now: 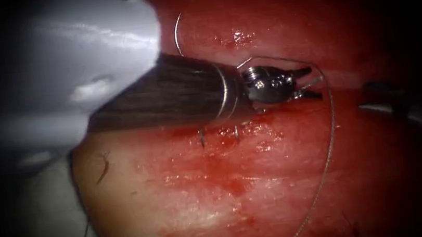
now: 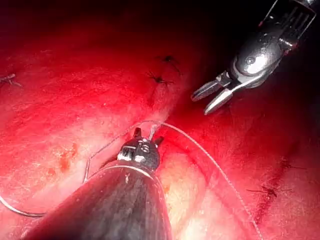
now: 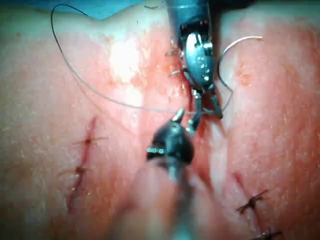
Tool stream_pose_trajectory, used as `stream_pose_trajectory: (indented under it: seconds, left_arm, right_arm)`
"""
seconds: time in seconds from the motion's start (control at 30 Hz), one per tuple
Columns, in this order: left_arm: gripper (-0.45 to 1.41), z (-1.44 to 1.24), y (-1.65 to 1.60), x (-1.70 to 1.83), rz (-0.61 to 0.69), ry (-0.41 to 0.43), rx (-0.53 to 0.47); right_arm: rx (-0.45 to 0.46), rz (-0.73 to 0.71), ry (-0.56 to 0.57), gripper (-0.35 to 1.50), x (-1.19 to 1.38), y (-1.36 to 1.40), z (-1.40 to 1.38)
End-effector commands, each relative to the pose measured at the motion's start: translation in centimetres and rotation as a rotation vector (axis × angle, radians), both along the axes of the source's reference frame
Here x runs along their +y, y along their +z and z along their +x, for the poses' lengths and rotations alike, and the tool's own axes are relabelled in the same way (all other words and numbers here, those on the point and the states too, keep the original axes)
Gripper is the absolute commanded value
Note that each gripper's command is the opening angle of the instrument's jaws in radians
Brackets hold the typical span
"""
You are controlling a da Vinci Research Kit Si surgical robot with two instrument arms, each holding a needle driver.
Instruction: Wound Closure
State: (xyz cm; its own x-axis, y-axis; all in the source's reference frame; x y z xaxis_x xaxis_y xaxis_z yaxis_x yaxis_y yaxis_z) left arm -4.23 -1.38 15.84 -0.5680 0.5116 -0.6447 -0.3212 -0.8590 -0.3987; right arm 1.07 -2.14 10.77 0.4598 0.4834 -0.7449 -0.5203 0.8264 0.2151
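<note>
Left arm's steel wristed tool (image 1: 305, 82), on a dark striated shaft, lies over the horizontal cut (image 1: 222, 125) in the glistening red pork tissue (image 1: 239, 183), jaws narrowly parted with the thin grey thread (image 1: 331, 137) running past their tips; a grip on it cannot be confirmed. Right arm's tool (image 2: 212, 95), jaws open and empty, sits just beyond those tips. The curved silver needle (image 1: 177, 33) lies behind the left tool, beside its shaft, nearer the left arm; whether its point sits in the tissue cannot be told

Glossy wet tissue (image 1: 219, 196), shiny metal left tool (image 1: 304, 83), thin glinting thread (image 1: 329, 148), dark matt shaft (image 1: 166, 94).
</note>
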Motion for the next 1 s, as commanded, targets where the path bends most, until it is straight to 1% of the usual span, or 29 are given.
stream_pose_trajectory:
  seconds: [0.03, 0.1, 0.17, 0.27, 0.3, 0.33, 0.4, 0.5, 0.57, 0.6, 0.63, 0.73, 0.77, 0.8, 0.87, 0.93, 1.0]
  left_arm:
    - [0.1, -0.05, 0.06, -0.07, 0.002, -0.001, 0.002]
    - [-0.45, -0.05, 0.06, -0.07, 0.008, -0.004, 0.0]
    - [-0.45, -0.05, 0.07, -0.07, 0.01, 0.0, -0.005]
    - [-0.45, -0.01, 0.04, -0.08, 0.008, 0.004, -0.029]
    - [-0.45, 0.04, 0.01, -0.09, 0.008, 0.01, -0.038]
    - [-0.45, 0.08, -0.01, -0.1, 0.007, 0.011, -0.046]
    - [-0.45, 0.2, -0.09, -0.1, 0.002, 0.01, -0.044]
    - [-0.45, 0.41, -0.23, -0.07, -0.007, -0.003, -0.03]
    - [-0.45, 0.53, -0.32, -0.04, -0.006, -0.01, -0.045]
    - [-0.45, 0.61, -0.38, -0.01, -0.008, -0.018, -0.053]
    - [-0.45, 0.66, -0.43, 0.02, -0.007, -0.022, -0.059]
    - [-0.45, 0.8, -0.59, 0.11, -0.005, -0.043, -0.083]
    - [-0.45, 0.84, -0.63, 0.14, -0.007, -0.053, -0.082]
    - [-0.45, 0.87, -0.68, 0.16, -0.007, -0.059, -0.079]
    - [-0.45, 0.93, -0.78, 0.19, -0.004, -0.063, -0.08]
    - [-0.45, 0.96, -0.87, 0.19, -0.005, -0.058, -0.082]
    - [-0.45, 0.98, -0.95, 0.18, -0.01, -0.052, -0.082]
  right_arm:
    - [0.003, 0.005, -0.003, 0.22, -0.09, 0.06, 0.06]
    - [0.002, 0.004, -0.002, 0.22, -0.09, 0.06, 0.07]
    - [0.002, 0.003, -0.001, 0.22, -0.1, 0.07, 0.09]
    - [0.002, -0.002, -0.004, 0.3, -0.12, 0.07, 0.13]
    - [0.002, -0.002, -0.003, 0.39, -0.12, 0.07, 0.15]
    - [0.003, -0.001, -0.003, 0.52, -0.12, 0.07, 0.17]
    - [0.01, 0.0, -0.006, 0.59, -0.12, 0.07, 0.22]
    - [0.029, 0.004, -0.016, 0.59, -0.14, 0.05, 0.31]
    - [0.048, 0.008, -0.028, 0.62, -0.16, 0.04, 0.38]
    - [0.062, 0.01, -0.036, 0.64, -0.16, 0.03, 0.42]
    - [0.103, 0.034, -0.025, 0.62, -0.17, 0.03, 0.47]
    - [0.251, 0.12, 0.017, 0.51, -0.17, 0.03, 0.58]
    - [0.296, 0.16, 0.038, 0.44, -0.16, 0.04, 0.65]
    - [0.317, 0.176, 0.043, 0.41, -0.15, 0.05, 0.7]
    - [0.344, 0.193, 0.036, 0.46, -0.14, 0.1, 0.84]
    - [0.351, 0.194, 0.043, 0.49, -0.15, 0.16, 0.96]
    - [0.369, 0.222, 0.053, 0.49, -0.15, 0.25, 1.09]
